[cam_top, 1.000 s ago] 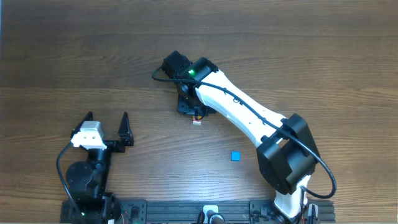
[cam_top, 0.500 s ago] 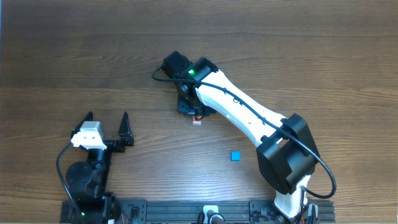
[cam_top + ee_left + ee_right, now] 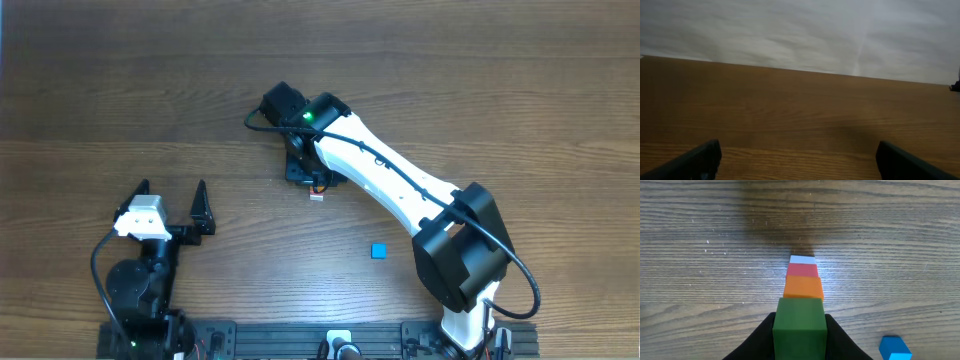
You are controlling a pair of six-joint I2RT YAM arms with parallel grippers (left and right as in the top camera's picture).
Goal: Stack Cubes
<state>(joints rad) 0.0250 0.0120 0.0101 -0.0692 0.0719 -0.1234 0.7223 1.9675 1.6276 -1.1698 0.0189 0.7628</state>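
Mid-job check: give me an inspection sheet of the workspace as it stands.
Surface: wooden table, bare grain.
Job's things: green cube tops a column of orange cube, red cube, white cube, contact unclear; blue cube lies apart.
Clutter: nothing seen.
Grippers: right gripper opening around green cube; left gripper open, holding nothing.
Cables: black cable loops beside right arm.
Surroundings: pale wall beyond the table.

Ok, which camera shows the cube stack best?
The right wrist view: the stack shows all four layers, green cube on top between the right hand's fingers, then orange, red, white. In the top view the right hand covers it except a sliver. The left wrist view faces table and wall.
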